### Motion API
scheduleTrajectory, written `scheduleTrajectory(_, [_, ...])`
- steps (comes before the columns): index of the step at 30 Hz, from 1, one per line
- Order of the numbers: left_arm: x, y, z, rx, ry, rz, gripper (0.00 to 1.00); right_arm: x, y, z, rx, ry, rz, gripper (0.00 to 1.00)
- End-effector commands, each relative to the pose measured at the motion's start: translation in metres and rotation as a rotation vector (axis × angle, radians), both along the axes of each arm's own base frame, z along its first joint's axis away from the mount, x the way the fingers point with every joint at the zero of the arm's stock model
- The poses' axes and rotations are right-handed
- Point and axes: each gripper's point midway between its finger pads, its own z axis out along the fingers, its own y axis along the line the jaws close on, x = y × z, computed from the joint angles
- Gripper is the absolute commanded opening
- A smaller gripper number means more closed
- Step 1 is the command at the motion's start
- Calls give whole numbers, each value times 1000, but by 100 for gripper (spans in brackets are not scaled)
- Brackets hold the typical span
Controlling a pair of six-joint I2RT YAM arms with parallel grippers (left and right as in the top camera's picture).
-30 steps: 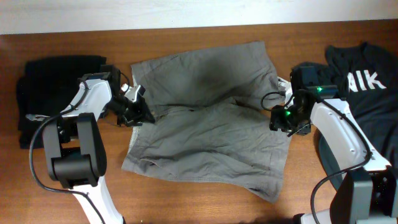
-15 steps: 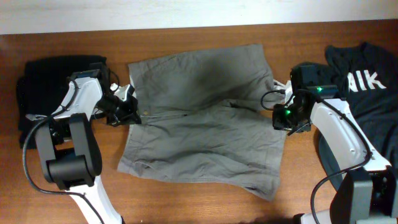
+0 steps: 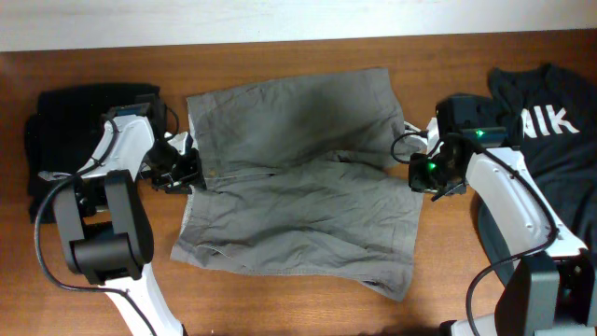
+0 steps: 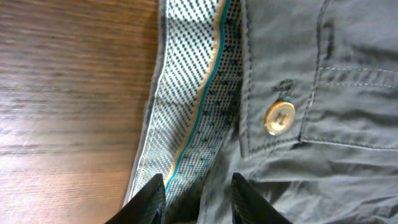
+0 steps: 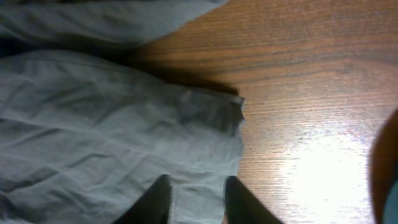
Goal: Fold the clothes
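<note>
The grey-khaki shorts (image 3: pixel 298 187) lie spread on the wooden table, doubled over, with the waistband at the left and the leg hems at the right. My left gripper (image 3: pixel 189 173) is partly open at the waistband edge. The left wrist view shows the patterned waistband lining (image 4: pixel 199 93), a brass button (image 4: pixel 279 117) and fabric between my fingers (image 4: pixel 198 199). My right gripper (image 3: pixel 417 177) is closing over the right edge of the shorts. The right wrist view shows the cloth corner (image 5: pixel 211 124) beyond my fingers (image 5: pixel 196 202).
A pile of black clothing (image 3: pixel 65 131) lies at the far left, behind my left arm. A black T-shirt with white letters (image 3: pixel 550 121) lies at the far right under my right arm. Bare wood (image 3: pixel 280 313) runs along the front edge.
My left gripper has moved left along the table, dragging the waistband with it. The shorts have slid left and flattened. My right gripper has stayed at the right edge, shifting slightly.
</note>
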Motion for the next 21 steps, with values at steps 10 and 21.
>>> scheduleTrajectory(10, [31,-46,68,16,-204,-104,17,9,9,-3,57,-2,9,4])
scheduleTrajectory(21, [27,-49,49,88,-197,-144,6,10,10,-56,56,118,24,4])
